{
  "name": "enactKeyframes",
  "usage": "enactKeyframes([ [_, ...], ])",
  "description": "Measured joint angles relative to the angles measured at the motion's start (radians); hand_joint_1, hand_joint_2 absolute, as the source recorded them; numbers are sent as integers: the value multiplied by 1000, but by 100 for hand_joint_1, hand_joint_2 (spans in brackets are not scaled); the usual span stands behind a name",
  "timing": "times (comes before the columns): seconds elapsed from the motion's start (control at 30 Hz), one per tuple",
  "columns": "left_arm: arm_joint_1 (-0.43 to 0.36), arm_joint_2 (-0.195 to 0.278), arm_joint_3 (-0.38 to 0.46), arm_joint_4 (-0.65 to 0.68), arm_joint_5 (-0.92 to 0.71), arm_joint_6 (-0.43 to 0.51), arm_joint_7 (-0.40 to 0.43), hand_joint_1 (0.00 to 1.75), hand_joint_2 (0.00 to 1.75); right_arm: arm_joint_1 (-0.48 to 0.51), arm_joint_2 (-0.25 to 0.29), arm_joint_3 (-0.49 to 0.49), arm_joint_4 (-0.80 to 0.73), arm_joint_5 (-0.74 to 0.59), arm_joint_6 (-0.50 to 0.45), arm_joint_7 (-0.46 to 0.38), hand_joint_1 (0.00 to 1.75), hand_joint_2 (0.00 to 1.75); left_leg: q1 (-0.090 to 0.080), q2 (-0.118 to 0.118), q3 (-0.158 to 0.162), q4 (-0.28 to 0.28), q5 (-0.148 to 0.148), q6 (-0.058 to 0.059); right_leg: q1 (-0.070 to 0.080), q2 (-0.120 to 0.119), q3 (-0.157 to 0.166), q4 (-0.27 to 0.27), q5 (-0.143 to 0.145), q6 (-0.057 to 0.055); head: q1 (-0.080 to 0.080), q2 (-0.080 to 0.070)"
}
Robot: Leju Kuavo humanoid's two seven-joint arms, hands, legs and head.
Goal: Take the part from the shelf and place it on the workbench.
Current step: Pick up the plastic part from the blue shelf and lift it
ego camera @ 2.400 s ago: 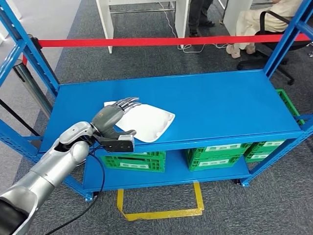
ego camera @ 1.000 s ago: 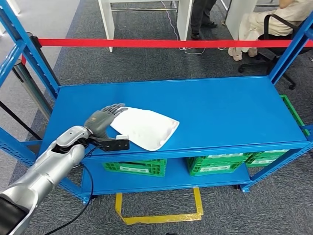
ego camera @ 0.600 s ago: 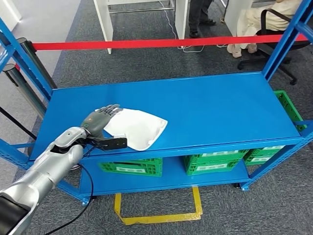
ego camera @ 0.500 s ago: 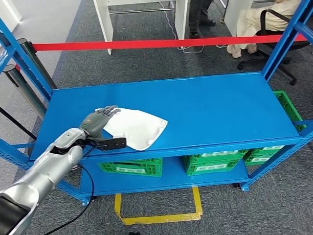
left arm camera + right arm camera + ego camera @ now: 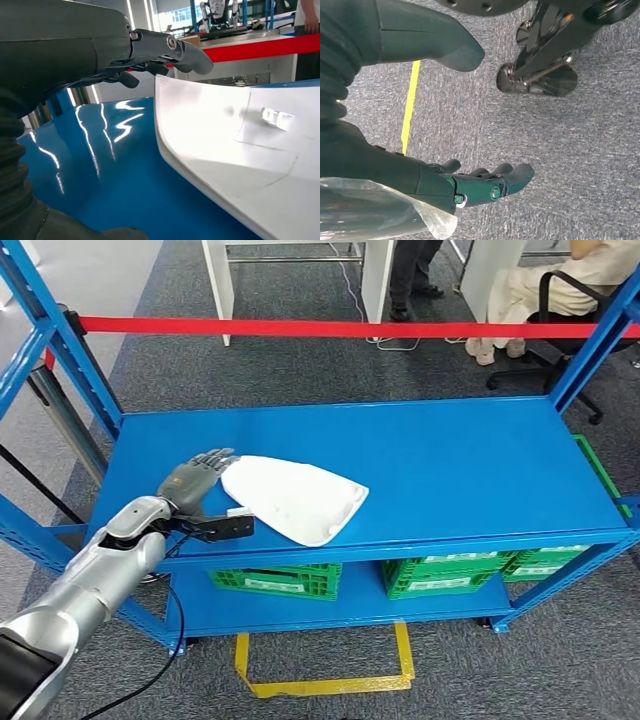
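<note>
The part is a flat white curved panel lying on the blue shelf's top board, near its front left. My left hand is held above the board at the panel's left corner, fingers stretched out and apart, holding nothing. In the left wrist view the fingers reach over the raised rim of the part; whether they touch it I cannot tell. My right hand hangs over grey carpet with its fingers loosely spread and nothing in them.
Green crates stand on the lower shelf. Blue uprights rise at the shelf's corners. A red barrier tape runs behind the shelf; a person sits on a chair at the back right. Yellow tape marks the floor.
The camera has swayed, shifting the whole scene. Relative to the part, my left hand has drawn back from over its left portion to its left corner.
</note>
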Motion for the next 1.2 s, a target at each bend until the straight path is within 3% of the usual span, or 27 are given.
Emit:
enactKeyframes([
  [0.03,1,-1,0,2,0,1,0,0,175,0,0,0,0,0,0,0,0,175,0,0,0,0,0,0,0,0,8,-21,21,-1,0,0],
  [0.07,1,-1,0,3,-2,2,0,28,175,0,0,0,0,1,0,1,0,175,0,0,1,1,-1,-1,0,0,34,-77,55,-3,0,0],
  [0.13,-1,-3,1,4,-6,11,-2,116,175,-2,0,0,0,2,0,0,0,175,-2,-1,1,4,-4,-6,1,0,103,-216,109,-10,0,0],
  [0.17,-2,-4,2,5,-8,16,-4,159,175,-3,0,0,0,3,0,-1,0,175,-4,-2,-1,5,-4,-10,2,1,127,-261,120,-13,-1,0],
  [0.2,-3,-4,3,5,-9,21,-7,175,175,-3,0,0,0,4,0,-1,0,175,-5,-2,-3,6,-4,-15,4,1,139,-282,121,-17,-2,0],
  [0.27,-2,-6,5,7,-9,31,-16,175,175,-3,0,0,0,8,-1,-2,0,175,-5,-3,-3,5,-3,-25,5,2,143,-286,122,-25,-2,0],
  [0.33,-1,-7,7,7,-8,41,-26,175,175,-3,0,0,0,12,-1,-3,0,175,-3,-2,-11,27,-22,-36,2,2,147,-292,126,-36,-4,0],
  [0.37,0,-8,8,7,-8,45,-30,175,175,-4,0,0,0,13,-1,-4,0,175,-1,-2,-27,67,-46,-41,0,1,148,-294,127,-41,-6,0],
  [0.43,4,-9,9,8,-7,47,-36,175,175,-5,0,0,0,15,-2,-4,0,175,2,-1,-84,196,-110,-49,-1,1,149,-294,127,-47,-8,0],
  [0.5,12,-10,10,9,-7,48,-38,175,175,-4,0,0,0,15,-3,-4,0,175,5,-1,-125,286,-135,-54,-1,1,150,-294,126,-48,-8,0],
  [0.53,14,-10,10,10,-6,48,-39,175,175,-4,0,0,0,16,-3,-4,0,175,6,-1,-122,278,-119,-54,-1,1,151,-293,125,-47,-8,0],
  [0.57,15,-11,10,10,-4,48,-42,175,175,-4,0,0,0,16,-4,-4,0,175,7,-1,-101,234,-88,-53,-1,2,152,-293,124,-47,-8,0],
  [0.63,15,-12,13,10,0,49,-51,175,175,-5,0,0,0,16,-4,-4,0,175,7,-1,-37,97,-25,-47,1,2,154,-291,121,-41,-8,0],
  [0.67,15,-13,14,10,1,50,-55,175,175,-5,0,0,0,16,-4,-4,0,175,5,-1,-14,47,-10,-43,3,2,153,-290,120,-36,-7,0],
  [0.7,17,-14,15,10,2,51,-59,175,175,-5,0,0,0,16,-4,-4,0,175,4,-1,-2,18,-6,-39,4,2,152,-289,120,-31,-7,0],
  [0.83,26,-19,16,10,3,52,-67,175,175,-6,0,0,0,16,-4,-4,0,175,4,-1,2,2,-5,-16,2,1,141,-277,108,-10,-5,0],
  [0.9,27,-23,16,10,8,48,-71,175,175,-6,0,0,0,15,-4,-4,0,175,6,0,4,-2,-3,-6,1,0,97,-190,58,-5,-3,0],
  [0.97,34,-26,17,10,16,41,-76,175,175,-5,0,0,0,14,-5,-4,0,175,3,0,3,-2,-3,-1,1,0,33,-57,4,-1,-2,0],
  [1.0,40,-28,16,10,18,38,-79,175,175,-5,0,0,0,14,-6,-4,0,175,2,0,3,-2,-4,0,1,0,11,-17,-4,-1,-2,0],
  [1.03,44,-29,16,10,21,35,-82,175,175,-4,0,0,0,14,-6,-4,0,175,2,-1,4,-1,-4,0,1,0,7,-14,8,-1,-2,0],
  [1.07,47,-30,16,10,22,34,-85,175,175,-4,0,0,0,14,-7,-3,0,175,2,-1,5,0,-5,0,1,0,23,-51,37,-2,-2,0],
  [1.13,49,-32,16,10,23,33,-88,175,175,-5,0,0,0,13,-7,-3,0,175,0,-2,6,2,-8,-4,1,0,89,-187,100,-8,-2,0],
  [1.2,49,-32,17,10,24,33,-89,175,175,-7,0,0,0,13,-8,-3,0,175,-3,-2,3,7,-11,-13,4,1,136,-273,122,-14,-4,0],
])
